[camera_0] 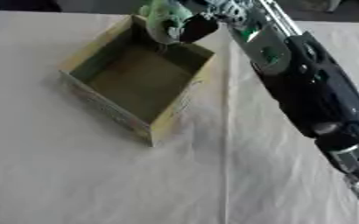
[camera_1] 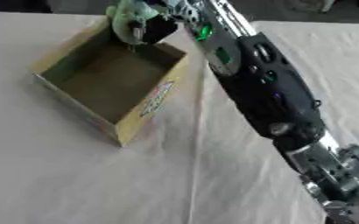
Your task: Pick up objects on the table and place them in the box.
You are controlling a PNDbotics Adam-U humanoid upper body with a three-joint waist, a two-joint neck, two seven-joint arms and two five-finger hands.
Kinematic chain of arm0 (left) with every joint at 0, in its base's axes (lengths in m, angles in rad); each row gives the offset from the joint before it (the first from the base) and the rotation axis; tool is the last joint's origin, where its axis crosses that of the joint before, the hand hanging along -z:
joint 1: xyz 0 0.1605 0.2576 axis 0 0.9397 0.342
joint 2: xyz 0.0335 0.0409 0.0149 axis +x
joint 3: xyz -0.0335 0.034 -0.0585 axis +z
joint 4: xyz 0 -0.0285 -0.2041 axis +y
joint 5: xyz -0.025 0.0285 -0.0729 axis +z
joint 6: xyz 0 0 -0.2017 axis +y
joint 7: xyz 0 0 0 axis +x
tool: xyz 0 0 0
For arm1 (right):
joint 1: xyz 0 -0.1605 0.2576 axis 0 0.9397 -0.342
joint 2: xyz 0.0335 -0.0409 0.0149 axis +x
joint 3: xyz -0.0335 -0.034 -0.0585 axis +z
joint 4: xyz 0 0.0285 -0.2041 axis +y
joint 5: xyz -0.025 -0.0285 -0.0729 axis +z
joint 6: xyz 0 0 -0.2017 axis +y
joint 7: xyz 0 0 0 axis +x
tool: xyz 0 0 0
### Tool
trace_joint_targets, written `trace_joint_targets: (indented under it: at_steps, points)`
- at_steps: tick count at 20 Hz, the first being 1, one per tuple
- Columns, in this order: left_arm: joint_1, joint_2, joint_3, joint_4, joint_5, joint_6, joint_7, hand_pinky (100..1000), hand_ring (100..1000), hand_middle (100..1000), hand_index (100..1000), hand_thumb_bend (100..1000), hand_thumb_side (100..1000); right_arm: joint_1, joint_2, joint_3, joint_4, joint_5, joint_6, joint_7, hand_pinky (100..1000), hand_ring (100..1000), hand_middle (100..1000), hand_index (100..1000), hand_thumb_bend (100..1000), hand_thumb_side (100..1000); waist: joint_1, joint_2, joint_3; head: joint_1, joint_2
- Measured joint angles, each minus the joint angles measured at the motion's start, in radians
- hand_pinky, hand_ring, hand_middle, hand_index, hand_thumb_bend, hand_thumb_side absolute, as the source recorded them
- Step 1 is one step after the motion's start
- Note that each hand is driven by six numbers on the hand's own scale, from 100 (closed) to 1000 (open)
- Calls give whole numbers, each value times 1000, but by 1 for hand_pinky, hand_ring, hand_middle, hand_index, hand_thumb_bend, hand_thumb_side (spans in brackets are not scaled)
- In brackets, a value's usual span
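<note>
Box sits empty on surface; right hand grasps pale green object above its far rim. Release remains; nothing else visible to collect.

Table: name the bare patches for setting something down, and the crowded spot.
The white table is bare left of and in front of the box. The box floor shows bare. The box's far corner is crowded: the right hand holds a green object above it.
</note>
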Motion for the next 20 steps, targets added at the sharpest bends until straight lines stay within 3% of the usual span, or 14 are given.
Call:
trace_joint_targets:
  at_steps: [12,20]
  points:
    - [-2,0,0,0,1,1,-1,309,551,670,791,100,720,-17,47,45,105,79,-49,51,801,799,512,483,100,255,-6,0,7,-7,-6]
    - [-4,0,-1,0,3,3,-3,309,552,670,791,100,721,-38,90,51,206,125,-103,100,811,825,688,563,100,286,-11,3,12,-11,-6]
